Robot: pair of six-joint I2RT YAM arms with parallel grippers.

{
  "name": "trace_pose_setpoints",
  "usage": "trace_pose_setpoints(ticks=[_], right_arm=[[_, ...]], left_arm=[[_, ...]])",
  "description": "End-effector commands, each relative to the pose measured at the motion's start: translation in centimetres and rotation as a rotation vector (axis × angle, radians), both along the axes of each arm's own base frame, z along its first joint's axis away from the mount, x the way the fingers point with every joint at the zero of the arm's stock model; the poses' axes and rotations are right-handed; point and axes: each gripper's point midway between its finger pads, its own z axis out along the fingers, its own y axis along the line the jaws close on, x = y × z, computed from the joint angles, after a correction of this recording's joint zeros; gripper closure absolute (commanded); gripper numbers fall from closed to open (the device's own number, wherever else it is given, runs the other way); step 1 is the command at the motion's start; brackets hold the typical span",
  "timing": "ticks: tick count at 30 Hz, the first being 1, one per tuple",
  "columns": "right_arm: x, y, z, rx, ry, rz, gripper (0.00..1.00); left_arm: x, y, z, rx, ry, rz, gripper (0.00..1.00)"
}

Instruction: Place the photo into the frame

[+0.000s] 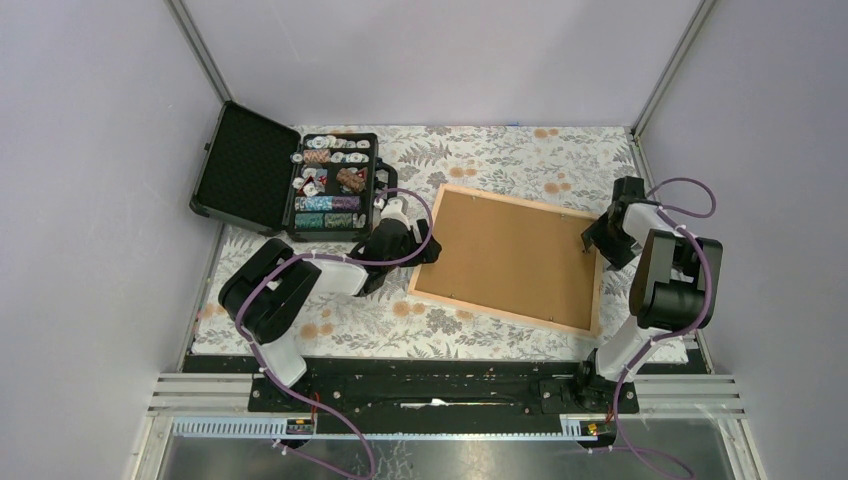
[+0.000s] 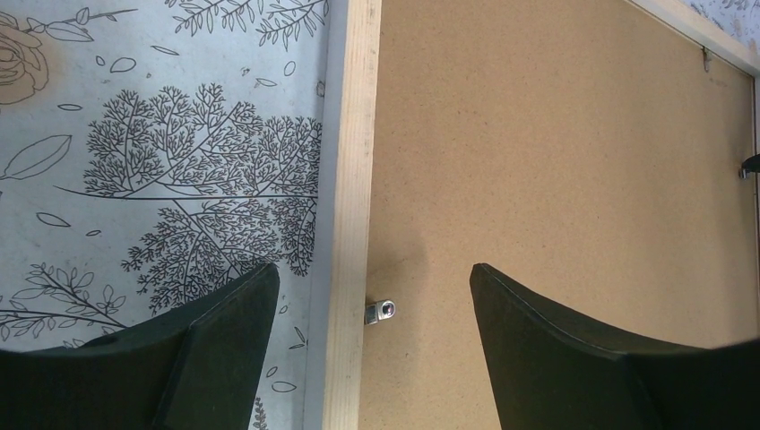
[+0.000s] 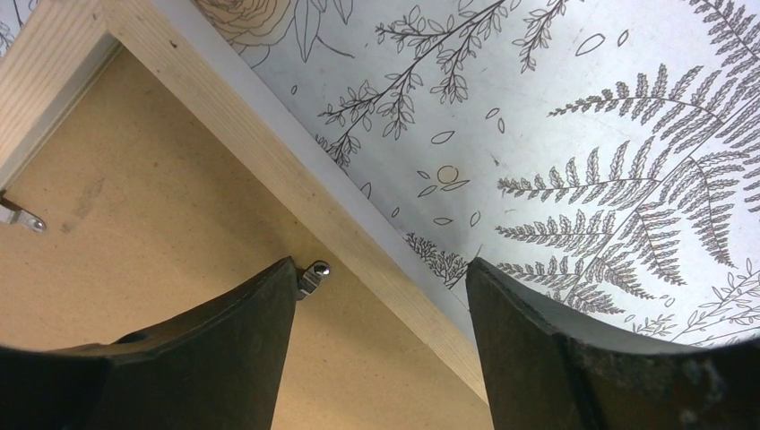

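Observation:
The light-wood frame (image 1: 500,312) lies flat on the floral cloth, back side up, with a brown backing board (image 1: 510,255) filling it. The photo is hidden. My left gripper (image 1: 418,245) is open and straddles the frame's left rail (image 2: 351,179), one finger over the cloth and one over the board, with a small metal tab (image 2: 381,311) between them. My right gripper (image 1: 592,240) is open astride the right rail (image 3: 269,152). Its left fingertip (image 3: 269,296) sits right beside another metal tab (image 3: 312,273) on the board, and its other finger is over the cloth.
An open black case of poker chips (image 1: 290,180) stands at the back left, close behind the left arm. A further metal tab (image 3: 20,215) shows near the frame's corner. Purple walls and metal posts enclose the table on three sides.

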Motion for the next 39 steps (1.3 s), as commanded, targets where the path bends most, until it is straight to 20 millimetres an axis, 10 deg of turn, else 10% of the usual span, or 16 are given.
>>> trace_pose_setpoints(ticks=[1,24,39], right_arm=[[-3.4,0.1,-0.5,-0.026,0.118,0.049,0.27],[-2.5,-2.8,-1.0,-0.162,0.189,0.130,0.58],[-2.0,-2.2,-0.8,-0.134,0.160,0.162,0.56]], left_arm=[[0.8,-0.9,1.7,-0.041,-0.048,-0.011,0.18],[0.7,-1.0,1.7,-0.045,-0.052,-0.014,0.19],[0.8,-1.0,1.7,-0.046,-0.052,-0.014,0.19]])
